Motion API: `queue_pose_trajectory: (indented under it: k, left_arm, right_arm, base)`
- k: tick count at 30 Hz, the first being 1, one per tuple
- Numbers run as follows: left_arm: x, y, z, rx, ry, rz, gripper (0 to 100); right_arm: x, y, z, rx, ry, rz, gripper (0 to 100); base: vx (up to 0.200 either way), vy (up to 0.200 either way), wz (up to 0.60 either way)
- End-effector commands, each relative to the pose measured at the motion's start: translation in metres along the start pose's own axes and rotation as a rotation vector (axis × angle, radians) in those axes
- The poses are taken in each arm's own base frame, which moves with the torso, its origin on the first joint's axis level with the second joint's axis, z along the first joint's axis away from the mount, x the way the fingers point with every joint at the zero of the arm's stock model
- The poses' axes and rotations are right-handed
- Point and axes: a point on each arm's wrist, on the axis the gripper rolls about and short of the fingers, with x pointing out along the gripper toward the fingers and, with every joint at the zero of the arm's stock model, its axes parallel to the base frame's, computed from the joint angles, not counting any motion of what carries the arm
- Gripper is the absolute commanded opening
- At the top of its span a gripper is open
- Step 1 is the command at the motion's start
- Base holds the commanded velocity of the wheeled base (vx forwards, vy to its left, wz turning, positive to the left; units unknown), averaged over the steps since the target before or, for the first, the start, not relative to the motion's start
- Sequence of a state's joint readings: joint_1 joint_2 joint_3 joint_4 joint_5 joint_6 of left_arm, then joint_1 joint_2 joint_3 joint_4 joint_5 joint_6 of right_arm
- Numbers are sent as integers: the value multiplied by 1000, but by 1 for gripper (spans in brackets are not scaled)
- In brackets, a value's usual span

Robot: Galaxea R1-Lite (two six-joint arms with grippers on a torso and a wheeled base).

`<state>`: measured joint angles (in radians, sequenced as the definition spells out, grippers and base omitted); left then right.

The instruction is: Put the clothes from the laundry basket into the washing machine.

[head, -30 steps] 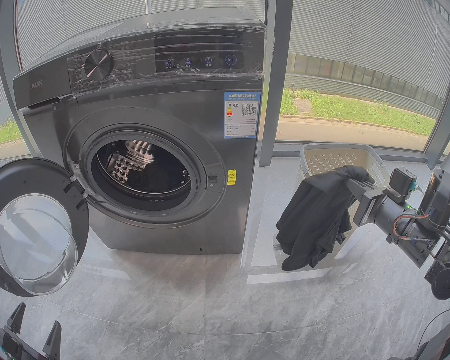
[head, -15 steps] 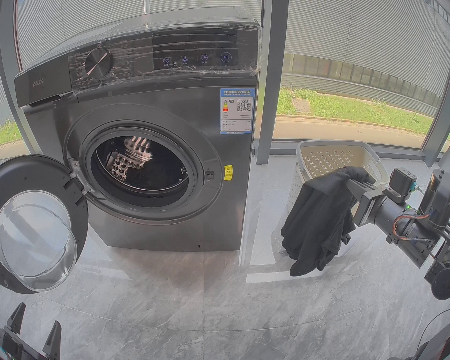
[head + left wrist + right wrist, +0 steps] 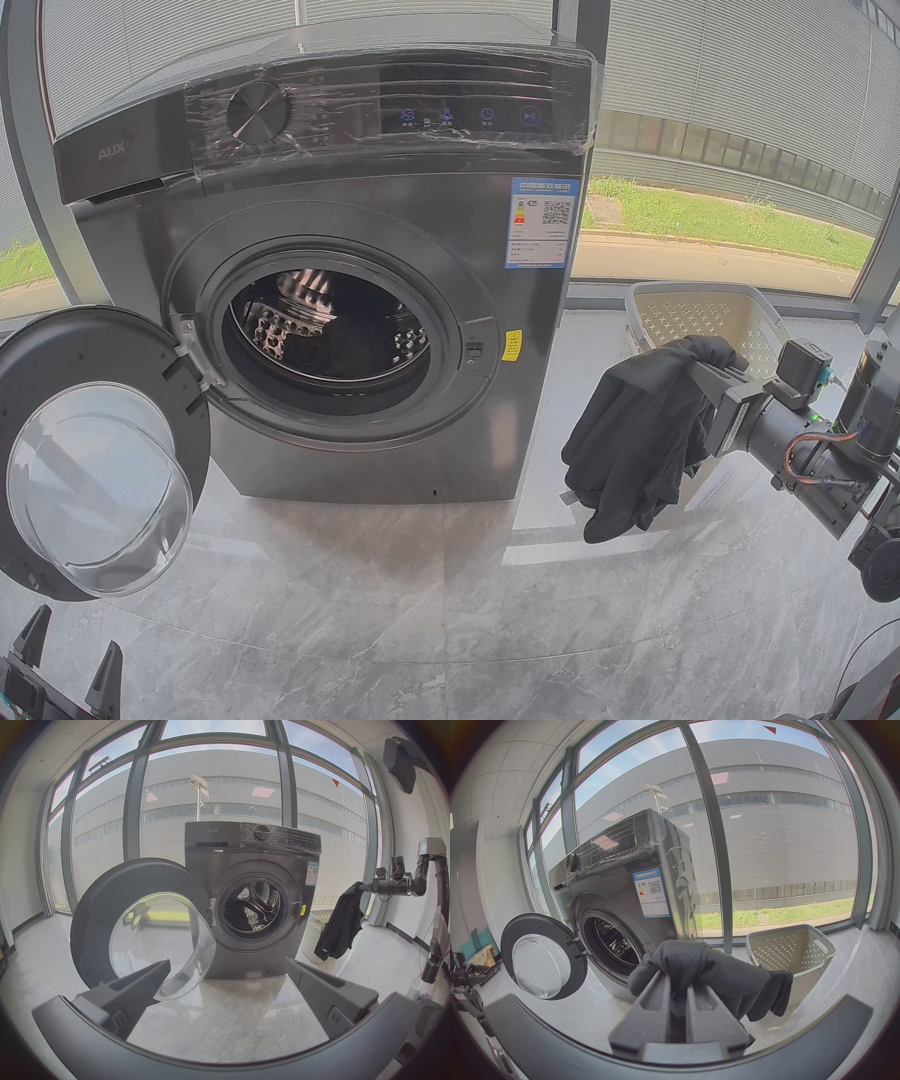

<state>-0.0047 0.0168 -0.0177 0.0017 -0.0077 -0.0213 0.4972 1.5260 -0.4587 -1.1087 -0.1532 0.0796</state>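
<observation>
Left gripper [image 3: 77, 630]: You have it at the near left of the head view, well above the floor [image 3: 394, 609]. Its two fingers [image 3: 136, 989] are spread wide with nothing between them.
Door [image 3: 94, 375]: It is swung fully open on the machine's left side. It is a round dark frame with a clear glass bowl, hanging above the floor beyond your left gripper.
Washing machine [image 3: 375, 202]: This grey front-loader stands on the floor against the window [image 3: 750, 84]. Clear film is wrapped over its control panel, which has a dial at the left. A label is stuck on the front at the upper right.
Drum [image 3: 328, 328]: The round mouth faces you, open. You can see ribbed metal inside and something dark low down. You cannot tell what it is.
Black garment [image 3: 637, 441]: It hangs in the air to the right of the machine, in loose folds, pinched at its top. It is in front of the basket's near wall and outside the drum. You cannot tell whether it brushes the basket.
Right gripper [image 3: 678, 981]: It comes in from the right, roughly level, with its fingers pressed together on the top fold of the black garment.
Laundry basket [image 3: 750, 302]: This pale, perforated basket stands on the floor by the window, right of the machine. It is partly hidden behind the garment.
</observation>
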Motion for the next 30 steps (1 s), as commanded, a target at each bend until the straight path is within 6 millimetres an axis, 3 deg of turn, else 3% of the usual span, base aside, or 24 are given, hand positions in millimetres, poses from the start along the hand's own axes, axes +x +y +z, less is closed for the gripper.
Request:
queue_pose_trajectory:
  k: [1,9,15,21,30]
  left_arm:
    - [0,0,-4,0,-2,0,100]
    - [0,0,-4,0,-2,0,100]
    - [0,0,-4,0,-2,0,100]
    - [0,0,-4,0,-2,0,100]
    - [0,0,-4,0,-2,0,100]
  right_arm:
    - [0,0,0,0,2,1,0]
    - [-1,0,-2,-1,6,2,0]
    - [-1,3,-2,0,7,13,0]
    - [-1,3,-2,0,9,13,0]
    - [-2,3,-3,-1,12,12,0]
  base:
    - [0,200,0]
    - [0,200,0]
    - [0,0,0]
    - [-200,0,0]
    - [0,0,0]
